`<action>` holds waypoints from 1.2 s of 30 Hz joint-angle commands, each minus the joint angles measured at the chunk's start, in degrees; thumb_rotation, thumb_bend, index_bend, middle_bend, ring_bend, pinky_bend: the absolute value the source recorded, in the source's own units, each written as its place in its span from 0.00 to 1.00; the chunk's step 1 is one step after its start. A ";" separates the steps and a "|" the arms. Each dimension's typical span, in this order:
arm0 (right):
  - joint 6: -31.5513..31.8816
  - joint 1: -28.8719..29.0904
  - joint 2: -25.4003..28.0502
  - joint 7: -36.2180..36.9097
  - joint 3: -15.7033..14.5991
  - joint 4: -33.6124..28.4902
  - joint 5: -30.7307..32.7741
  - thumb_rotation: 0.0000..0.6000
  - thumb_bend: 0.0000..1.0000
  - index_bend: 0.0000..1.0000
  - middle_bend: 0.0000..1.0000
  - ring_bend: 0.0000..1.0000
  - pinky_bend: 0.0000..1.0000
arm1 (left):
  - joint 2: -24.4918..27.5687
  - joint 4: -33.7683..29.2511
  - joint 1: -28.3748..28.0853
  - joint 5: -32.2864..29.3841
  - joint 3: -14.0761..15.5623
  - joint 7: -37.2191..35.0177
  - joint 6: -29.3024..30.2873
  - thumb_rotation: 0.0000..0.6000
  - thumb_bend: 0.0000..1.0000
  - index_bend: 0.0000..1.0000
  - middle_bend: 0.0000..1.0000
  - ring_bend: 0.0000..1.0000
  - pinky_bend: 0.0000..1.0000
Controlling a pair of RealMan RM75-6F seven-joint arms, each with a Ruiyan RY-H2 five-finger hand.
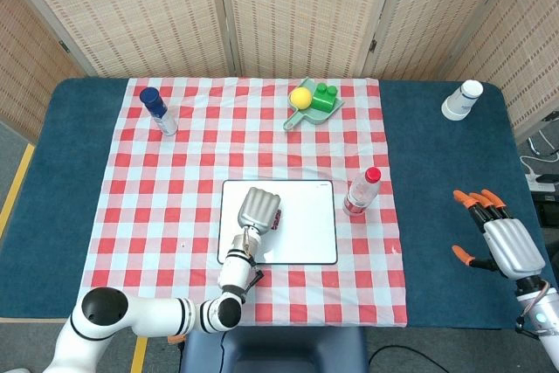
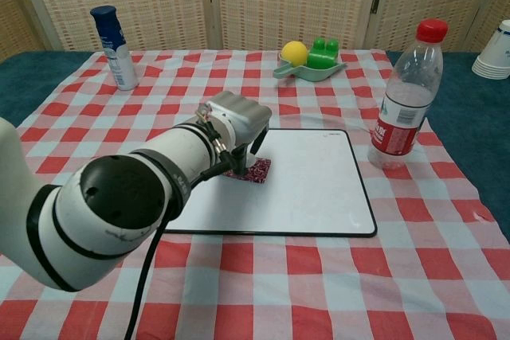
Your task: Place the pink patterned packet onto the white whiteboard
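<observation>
The pink patterned packet (image 2: 260, 170) lies flat on the white whiteboard (image 2: 311, 185), left of its middle. In the head view only a strip of the packet (image 1: 277, 218) shows beside my left hand (image 1: 258, 207), on the whiteboard (image 1: 307, 226). My left hand (image 2: 237, 123) hangs over the packet's left part, and a fingertip touches the packet. The packet is not lifted. My right hand (image 1: 500, 243) hovers over the blue table at the far right, fingers spread, holding nothing.
A clear water bottle (image 2: 406, 97) with a red cap stands just right of the whiteboard. A blue-capped bottle (image 2: 114, 47) stands at the back left. A green dish (image 2: 311, 59) with a yellow ball and green block sits at the back. White cups (image 1: 461, 100) stand far right.
</observation>
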 commanded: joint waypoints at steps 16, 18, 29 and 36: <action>0.17 -0.16 -0.01 -0.37 0.16 -0.17 0.30 1.00 0.21 0.04 0.14 0.03 0.07 | 2.06 -2.46 0.78 0.29 -0.18 -0.82 0.46 1.00 0.25 0.41 1.00 1.00 1.00; 0.12 -0.13 0.00 -0.33 0.16 -0.13 0.27 1.00 0.21 0.04 0.14 0.03 0.07 | 2.92 -3.44 1.06 0.84 0.04 -0.73 1.28 1.00 0.25 0.41 1.00 1.00 1.00; 0.24 -0.17 -0.17 -1.07 -0.07 -0.46 -0.21 1.00 0.21 0.04 0.14 0.03 0.07 | 19.17 -20.25 13.12 11.94 4.05 -12.09 12.80 1.00 0.28 0.48 0.92 1.00 1.00; 0.20 -0.16 -0.32 -2.03 -0.34 -0.98 -0.64 1.00 0.21 0.04 0.14 0.03 0.07 | 24.71 -23.45 23.42 25.06 9.52 -28.70 19.49 1.00 0.28 0.18 0.42 0.52 0.74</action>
